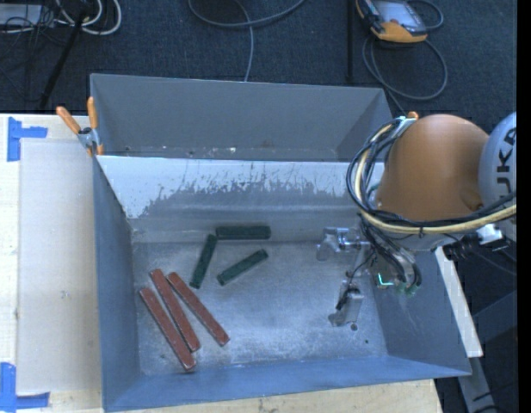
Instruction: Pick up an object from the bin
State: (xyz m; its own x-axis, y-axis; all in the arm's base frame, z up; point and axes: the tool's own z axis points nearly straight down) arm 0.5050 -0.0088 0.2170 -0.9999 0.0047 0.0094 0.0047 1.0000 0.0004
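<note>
Green bar [242,267], short, dark and slanted, is the loose thing nearest the pincer [342,275]. It lies on the bin floor to view-left of the pincer, approx level w/ it, w/ a clear gap btwn them and no contact. Pincer fingers [336,243] stand apart, one on the far side, the other nearer the cam, w/ bare floor btwn them and nothing gripped. Pincer sits low in the bin [239,127], nr its view-right wall.

Further left of the pincer are 2 more dark pieces. Flat green bar [243,231] lies crosswise, just on the far side of the nearest one. Steep green bar [203,261] is beyond that one's left end, its upper tip nr the flat one's left end. Can't tell if any of these touch.

Well apart from the pincer, left & toward the cam, are 3 brown strips [176,310]: long, thin, side by side and parallel, slanted, w/ their lower ends the closer ones to the pincer.

Right of the pincer and above it is the orange cover [429,166], w/ cables [361,179] looped round it.
</note>
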